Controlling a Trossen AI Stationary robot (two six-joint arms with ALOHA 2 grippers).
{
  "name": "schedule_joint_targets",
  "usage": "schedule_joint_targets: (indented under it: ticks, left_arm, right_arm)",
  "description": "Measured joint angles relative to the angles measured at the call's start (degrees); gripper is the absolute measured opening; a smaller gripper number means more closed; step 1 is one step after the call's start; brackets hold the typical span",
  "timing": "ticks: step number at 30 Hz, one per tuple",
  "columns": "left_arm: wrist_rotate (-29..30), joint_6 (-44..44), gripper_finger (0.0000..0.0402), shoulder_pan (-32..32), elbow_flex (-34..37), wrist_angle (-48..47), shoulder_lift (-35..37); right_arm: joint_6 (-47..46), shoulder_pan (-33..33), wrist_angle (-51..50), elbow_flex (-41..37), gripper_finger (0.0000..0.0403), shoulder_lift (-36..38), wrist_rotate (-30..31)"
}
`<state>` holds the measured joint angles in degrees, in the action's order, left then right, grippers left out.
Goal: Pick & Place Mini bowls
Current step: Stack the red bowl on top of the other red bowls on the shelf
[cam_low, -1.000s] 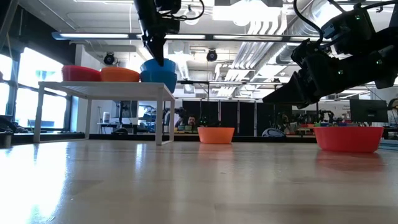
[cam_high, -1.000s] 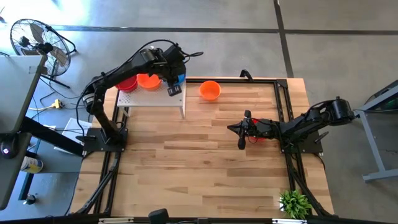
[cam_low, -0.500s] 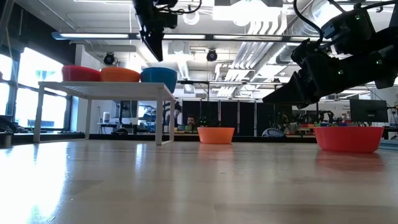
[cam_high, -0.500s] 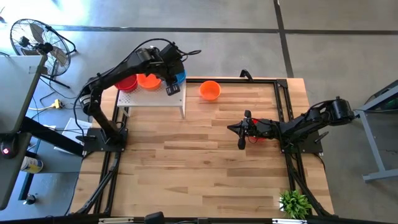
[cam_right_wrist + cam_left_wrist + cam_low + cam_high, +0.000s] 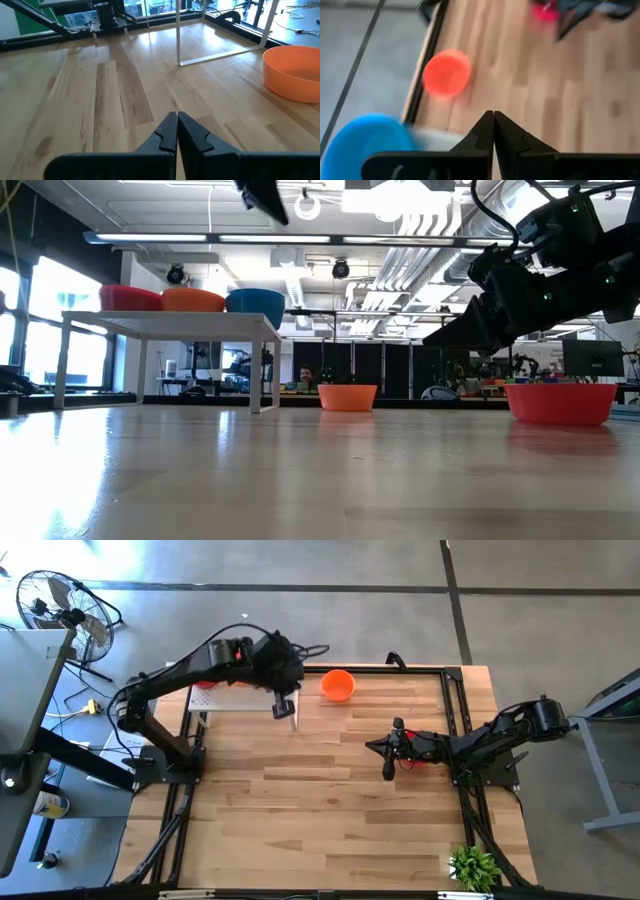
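My left claw (image 5: 284,707) hung empty with its fingers pressed together, raised above the near edge of the white stand (image 5: 240,700), its tips (image 5: 493,120) meeting in a point in my own wrist view. My worry was the way down: the stand's edge and leg lay right under my wrist, and a careless descent could have clipped them and shaken the red bowl (image 5: 125,297), orange bowl (image 5: 193,299) and blue bowl (image 5: 255,301) lined up on top. Closed fingers would also only shove a bowl, not take it. The blue bowl (image 5: 365,142) sat just beside and below my claw on the stand; the loose orange bowl (image 5: 338,685) lay on the table (image 5: 330,790) farther out, toward the back edge. My right claw (image 5: 388,762), shut as well, waited low over the table's right side, a red bowl (image 5: 560,402) near it.
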<state>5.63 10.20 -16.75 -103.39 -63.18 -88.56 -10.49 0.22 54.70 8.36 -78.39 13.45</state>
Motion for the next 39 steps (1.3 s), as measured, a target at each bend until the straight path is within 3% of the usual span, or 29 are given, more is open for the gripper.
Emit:
schedule_joint_targets:
  ticks: [6,14,16,20,24,31,39]
  left_arm:
    - [-0.7,-1.3,0.0001,5.2,6.2,11.3,1.0]
    - [-2.5,-5.3,0.0001,7.8,28.0,38.2,6.1]
    - [-4.7,-8.8,0.0001,7.2,31.7,38.9,6.4]
    - [-8.6,-13.4,0.0001,6.6,32.4,40.2,4.4]
    - [-5.8,-11.5,0.0001,7.6,33.4,40.8,1.7]
    - [-6.3,-10.7,0.0000,10.6,48.3,67.1,5.9]
    - [-6.1,-11.1,0.0000,10.8,65.8,90.7,11.2]
  right_arm:
    - [0.3,2.3,-0.2,0.0,0.0001,0.0,3.1]
    - [1.4,3.2,0.0,0.0,0.0000,0.0,5.1]
    - [1.3,3.2,0.1,0.0,0.0000,0.0,5.1]
    - [1.5,3.2,0.5,0.0,0.0000,0.0,5.1]
    - [1.3,3.2,1.2,0.1,0.0000,0.0,5.3]
    - [0.1,3.2,2.0,0.1,0.0000,0.0,5.2]
    - [-1.7,3.2,1.0,0.1,0.0000,0.0,5.2]
